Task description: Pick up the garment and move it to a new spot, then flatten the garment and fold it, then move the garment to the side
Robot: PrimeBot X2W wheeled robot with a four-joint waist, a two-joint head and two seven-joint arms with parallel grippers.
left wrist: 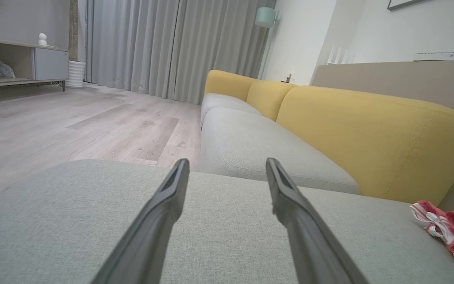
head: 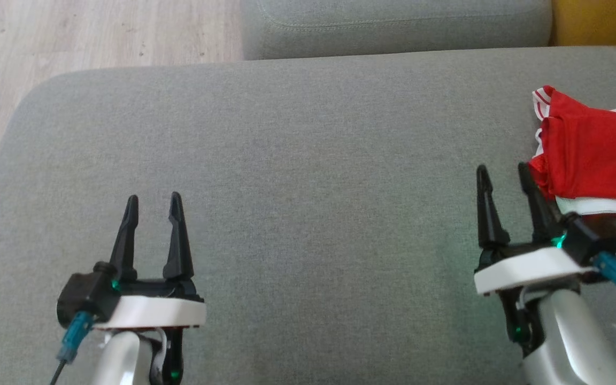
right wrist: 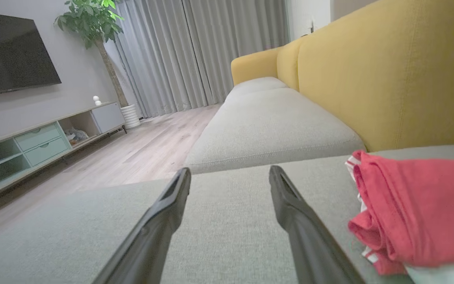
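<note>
The garment (head: 591, 152) is red with white stripes and lies bunched and folded at the right edge of the grey sofa seat (head: 308, 160). It also shows in the right wrist view as red garment folds (right wrist: 412, 213) and far right in the left wrist view as a small heap, the garment (left wrist: 451, 232). My right gripper (head: 503, 172) stands open just left of the cloth, its right finger close to the fabric edge, nothing between the fingers. Over the seat's near left part, my left gripper (head: 154, 200) is open and holds nothing.
A second grey seat cushion (head: 393, 27) lies beyond the one in front of me, with yellow backrests (left wrist: 369, 138) along the right. Wooden floor (head: 72, 37) lies to the left past the rounded seat corner. A TV cabinet (right wrist: 45, 138) and curtains stand far off.
</note>
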